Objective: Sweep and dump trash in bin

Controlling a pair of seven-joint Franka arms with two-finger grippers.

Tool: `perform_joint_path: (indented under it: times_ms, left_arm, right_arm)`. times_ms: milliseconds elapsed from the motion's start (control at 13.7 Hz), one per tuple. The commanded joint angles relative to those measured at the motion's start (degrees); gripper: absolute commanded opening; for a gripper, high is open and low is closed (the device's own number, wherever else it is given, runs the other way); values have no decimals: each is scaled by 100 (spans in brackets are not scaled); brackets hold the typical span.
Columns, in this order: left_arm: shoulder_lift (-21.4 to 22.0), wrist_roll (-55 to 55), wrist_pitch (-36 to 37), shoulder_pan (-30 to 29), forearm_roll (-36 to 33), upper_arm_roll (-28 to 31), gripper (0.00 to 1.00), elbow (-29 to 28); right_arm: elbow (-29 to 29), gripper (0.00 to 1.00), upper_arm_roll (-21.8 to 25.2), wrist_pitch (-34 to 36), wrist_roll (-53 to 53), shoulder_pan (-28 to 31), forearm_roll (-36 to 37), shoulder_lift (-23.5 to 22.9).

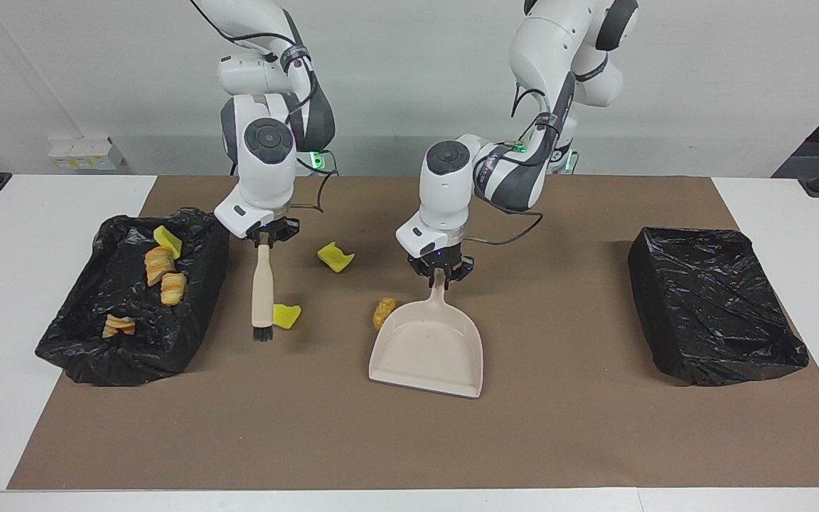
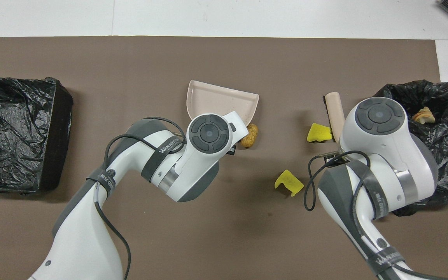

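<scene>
— Over at the right arm's end of the bench, the loaded bin [image 1: 118, 363] has a black liner with one yellow sponge bit [image 1: 166, 240] and three pastry lumps [image 1: 159, 264] lying in it. Next along, the right end effector [image 1: 263, 238] is clamped on the top of the brush [image 1: 262, 284], with the bristles down right beside a loose yellow chunk [image 1: 286, 314]. Then a second yellow chunk [image 1: 335, 257] sits nearer the robots, between the two arms. How would you shift these?

— Wouldn't pinch them tbh. They look spongy and feather-light, so my guess is they squash, skid and hop ahead of the bristles. I'd go with slow, low strokes, pushing from the side away from the pan. The brown pastry lump [image 1: 383, 313] is just beside the dustpan [image 1: 431, 348], at its side wall rather than its mouth. It's ridged and roundish, so it probably rolls and maybe crumbles. And the left end effector [image 1: 439, 274] has its fingers closed on the dustpan's handle. Sensible place to hold it, since it looks like stiff, light plastic. Nothing in the pan.

— And the other bin [image 1: 648, 284]?

— Toward the left arm's end, well apart from everything. Black liner too, and I can't see anything in it.
</scene>
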State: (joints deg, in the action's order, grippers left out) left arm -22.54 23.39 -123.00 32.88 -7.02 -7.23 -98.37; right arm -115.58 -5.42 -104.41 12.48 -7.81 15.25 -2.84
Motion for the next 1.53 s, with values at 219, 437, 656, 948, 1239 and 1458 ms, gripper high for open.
perform_joint_path:
  times_ms: [219, 437, 656, 948, 1239, 1458]
  left_arm:
    - [960, -2300, 1443, -44, -54, 82, 0, -112]
    - [1076, -3705, 1656, -220, -54, 73, 0, -208]
    - [1190, -4980, 1596, -501, -54, 82, 0, -524]
    - [1435, -6495, 1053, -932, -72, 91, 0, -1181]
    - [1578, -7085, 585, -906, -89, 91, 0, -1703]
    - [1586, -7076, 479, -810, -125, 91, 0, -1860]
  right_arm:
    - [36, 0, -65, -53, -167, 87, 128, -24]
    - [18, 0, -65, -97, -167, 104, 128, -24]
    - [-61, 0, -65, -229, -202, 166, 119, -24]
    - [-61, 0, -65, -299, -289, 192, 128, -50]
    - [-87, 0, -56, -501, -281, 288, 452, -295]
    - [-368, 0, -64, -984, -290, 595, 567, -392]
